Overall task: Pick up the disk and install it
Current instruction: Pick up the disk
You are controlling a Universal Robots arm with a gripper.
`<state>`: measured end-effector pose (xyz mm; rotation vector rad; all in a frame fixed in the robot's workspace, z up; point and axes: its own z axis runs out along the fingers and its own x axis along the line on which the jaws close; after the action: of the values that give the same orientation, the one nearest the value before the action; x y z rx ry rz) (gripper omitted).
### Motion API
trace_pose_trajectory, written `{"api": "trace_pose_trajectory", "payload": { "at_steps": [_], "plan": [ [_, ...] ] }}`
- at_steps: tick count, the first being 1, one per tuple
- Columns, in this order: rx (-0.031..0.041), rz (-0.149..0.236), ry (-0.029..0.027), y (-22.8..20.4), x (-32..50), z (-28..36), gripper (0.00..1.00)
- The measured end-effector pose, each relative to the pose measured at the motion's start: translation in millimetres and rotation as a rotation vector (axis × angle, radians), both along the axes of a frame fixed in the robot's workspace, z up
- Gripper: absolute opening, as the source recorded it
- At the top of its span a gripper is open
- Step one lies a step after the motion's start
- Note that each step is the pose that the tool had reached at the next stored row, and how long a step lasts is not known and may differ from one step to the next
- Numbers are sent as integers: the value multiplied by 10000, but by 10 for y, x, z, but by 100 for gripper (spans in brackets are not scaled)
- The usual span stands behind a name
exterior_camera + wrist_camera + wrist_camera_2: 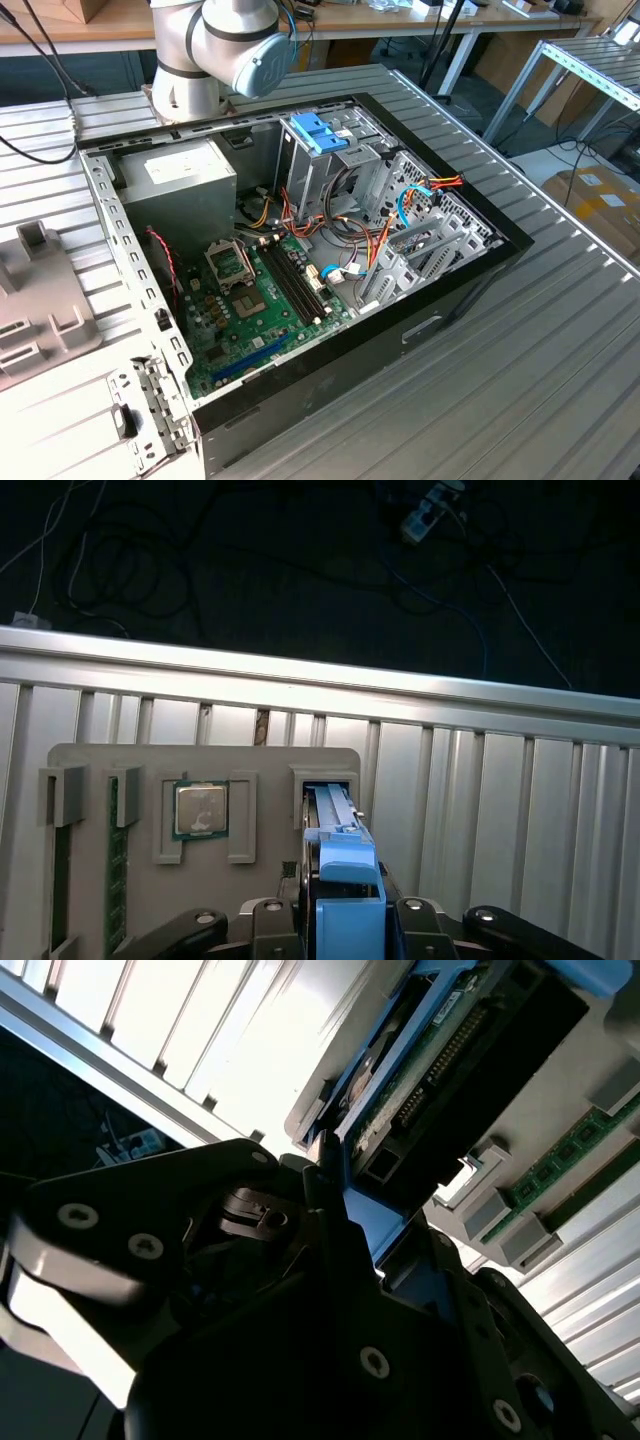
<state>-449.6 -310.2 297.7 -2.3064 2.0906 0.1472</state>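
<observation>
Exterior view: open computer case (400,340) on slatted table (520,380), drive cage (350,175) inside with blue bracket (318,132) on top.

First wrist view: the disk (350,865) stands on edge in a slot of the grey parts tray (270,770), near the CPU (200,810). The gripper (347,905) looks clamped on its blue end.

Second wrist view: same grip, disk seated in the slot. Grasp made; lift and install both left.

Arm (225,50): upper part cut off at the exterior view's top edge.
Tray (40,290): cut off at the exterior view's left edge.
Disk (345,880) (470,1060): one end cut off in both wrist views.
Memory stick (117,880): end cut off in the first wrist view.
</observation>
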Motion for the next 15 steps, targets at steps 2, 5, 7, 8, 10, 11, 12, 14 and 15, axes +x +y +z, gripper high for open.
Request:
{"api": "trace_pose_trajectory", "payload": {
  "at_steps": [2,5,7,8,10,11,12,14,15],
  "plan": [
    [42,0,-3,-11,0,0,37],
    [115,0,-2,-43,0,1,37],
    [125,-1,-1,-60,0,2,37],
    [127,0,-1,-78,0,3,37],
    [127,0,-1,-96,0,4,37],
    [127,-1,0,-110,0,7,37],
    [127,0,0,-115,1,10,37],
    [127,-1,-1,-127,2,16,37],
    [127,-4,-1,-131,3,17,37]
  ]
}}
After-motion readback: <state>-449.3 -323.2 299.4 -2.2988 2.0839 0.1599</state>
